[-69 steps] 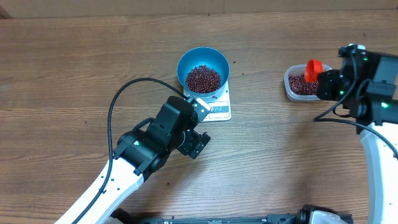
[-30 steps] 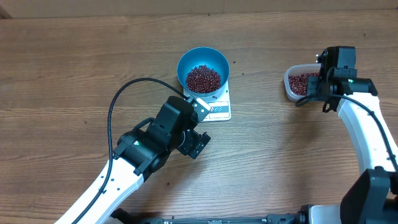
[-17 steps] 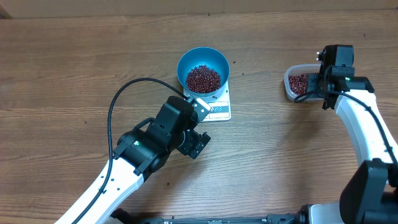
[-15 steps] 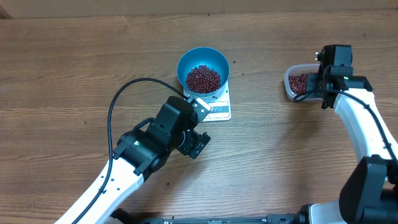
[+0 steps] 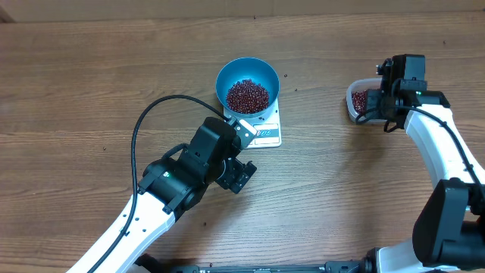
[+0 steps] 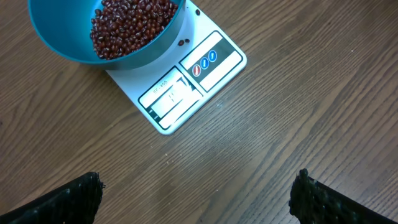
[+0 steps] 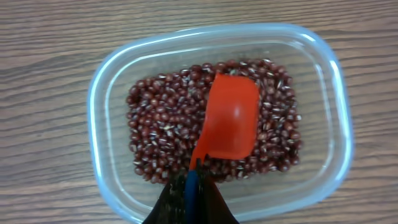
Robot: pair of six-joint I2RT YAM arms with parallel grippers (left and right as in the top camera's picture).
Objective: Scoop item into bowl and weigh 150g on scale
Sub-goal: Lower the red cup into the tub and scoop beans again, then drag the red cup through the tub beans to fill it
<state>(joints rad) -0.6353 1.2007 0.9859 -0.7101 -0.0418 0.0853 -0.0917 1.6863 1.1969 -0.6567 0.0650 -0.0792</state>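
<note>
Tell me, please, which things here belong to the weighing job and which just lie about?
Job: tiny dark red-brown beans; round blue bowl; flat white rectangular scale; clear plastic tub; red plastic scoop, gripped by right tool.
Lying about: stray bean on the scale; black cable; open left tool.

The blue bowl (image 5: 246,68) stands upright on the white scale (image 5: 267,134) (covering most of its platform), leaving the display and button strip showing along the near edge. A maroon heap of beans (image 5: 248,96) fills its bottom; more of them lie in a clear tub (image 7: 96,130) well apart to the right.
</note>
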